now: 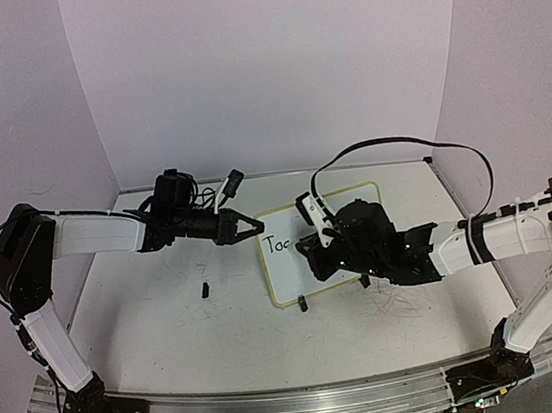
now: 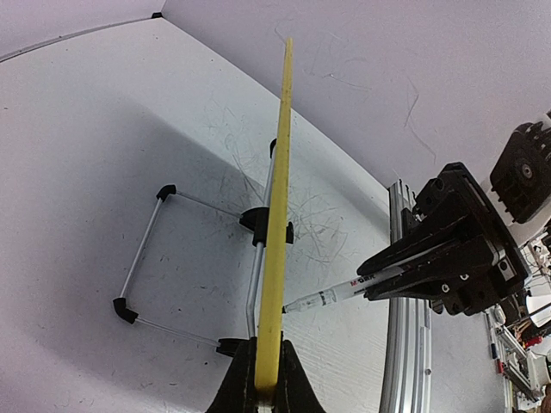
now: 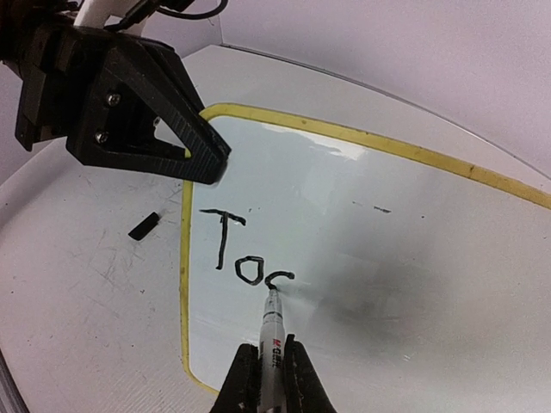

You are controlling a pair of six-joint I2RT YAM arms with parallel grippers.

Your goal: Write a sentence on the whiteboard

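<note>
On the tabletop (image 1: 173,350) we count one whiteboard (image 1: 290,275), sitting between the two arms. There is also one marker (image 3: 273,331) and one loose small black piece (image 1: 206,290) lying left of the whiteboard, apart from it; we can't tell what it is.

Left fingers (image 2: 237,383) are closed tight on the whiteboard's yellow rim at its left edge. Right fingers (image 3: 245,379) are clamped on the marker, its tip touching the whiteboard's face.

Sentence (image 3: 245,249): three black characters, "Toc", near the whiteboard's upper left corner, the third right at the marker tip.

Behind the whiteboard we see one wire stand (image 2: 124,310) with two black corner caps, plus two black clip feet (image 2: 258,222) on the rim. Faint grey scribbles (image 1: 399,302) mark the tabletop just below the whiteboard's right side.

Hidden: from above, the right wrist covers much of the whiteboard's right half. The left wrist view gets the whiteboard edge-on only, so its face is unseen. The marker's print is too small to read, and its back end is buried between the fingers.
</note>
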